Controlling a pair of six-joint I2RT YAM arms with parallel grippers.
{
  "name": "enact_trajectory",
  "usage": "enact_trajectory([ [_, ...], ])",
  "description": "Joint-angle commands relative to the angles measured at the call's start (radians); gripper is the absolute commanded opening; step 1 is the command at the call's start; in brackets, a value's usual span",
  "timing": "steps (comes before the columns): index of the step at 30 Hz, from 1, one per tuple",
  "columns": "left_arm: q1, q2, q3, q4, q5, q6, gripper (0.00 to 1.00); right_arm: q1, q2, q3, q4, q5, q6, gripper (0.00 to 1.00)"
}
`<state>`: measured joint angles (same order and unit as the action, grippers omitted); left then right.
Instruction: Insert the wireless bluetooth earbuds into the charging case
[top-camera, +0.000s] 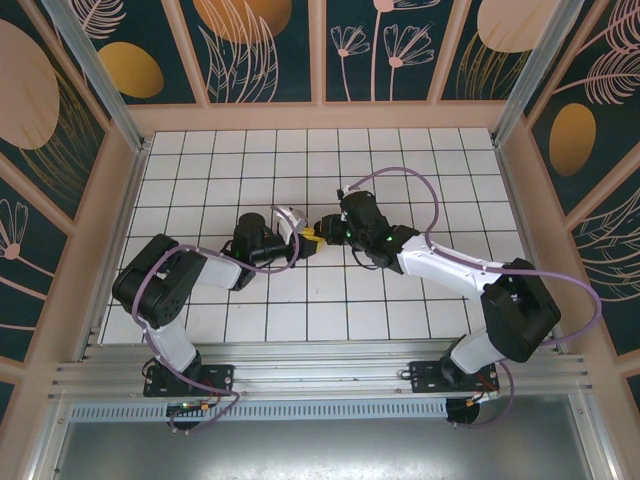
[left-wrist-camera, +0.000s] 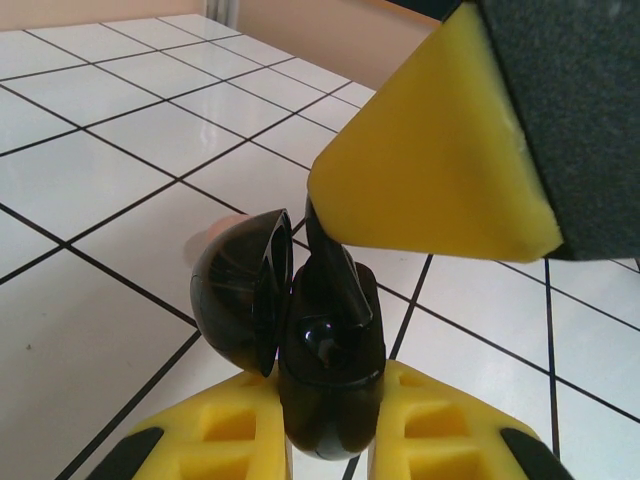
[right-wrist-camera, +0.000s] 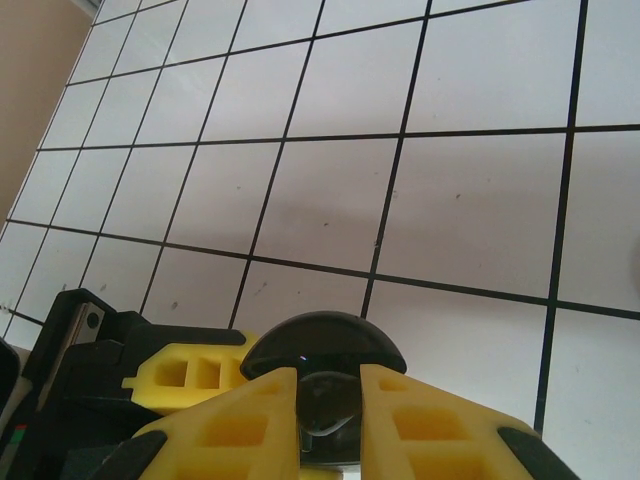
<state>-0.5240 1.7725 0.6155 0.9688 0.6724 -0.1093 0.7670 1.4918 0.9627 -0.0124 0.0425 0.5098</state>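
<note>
left gripper (left-wrist-camera: 335, 425) clenched on the glossy black plastic clamshell charging case (left-wrist-camera: 330, 365), over the white tiled table (left-wrist-camera: 90, 170), domed lid (left-wrist-camera: 235, 290) open. right gripper (right-wrist-camera: 328, 385) pinches a small black earbud (left-wrist-camera: 335, 265) at the case mouth (seating hidden). Both look light, stiff and slick, so may twist. Hold the case by its body flanks and the earbud by its stem.
</note>
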Motion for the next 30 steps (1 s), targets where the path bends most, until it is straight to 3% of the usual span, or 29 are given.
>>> enact_trajectory([
  [1,-0.004,-0.027,0.018,0.041,0.003,-0.013,0.07,0.014,0.014,0.013,0.032,0.0,-0.026,0.19],
  [30,-0.004,-0.053,0.028,0.047,-0.02,-0.052,0.08,0.06,-0.055,-0.028,-0.027,0.133,-0.108,0.19],
])
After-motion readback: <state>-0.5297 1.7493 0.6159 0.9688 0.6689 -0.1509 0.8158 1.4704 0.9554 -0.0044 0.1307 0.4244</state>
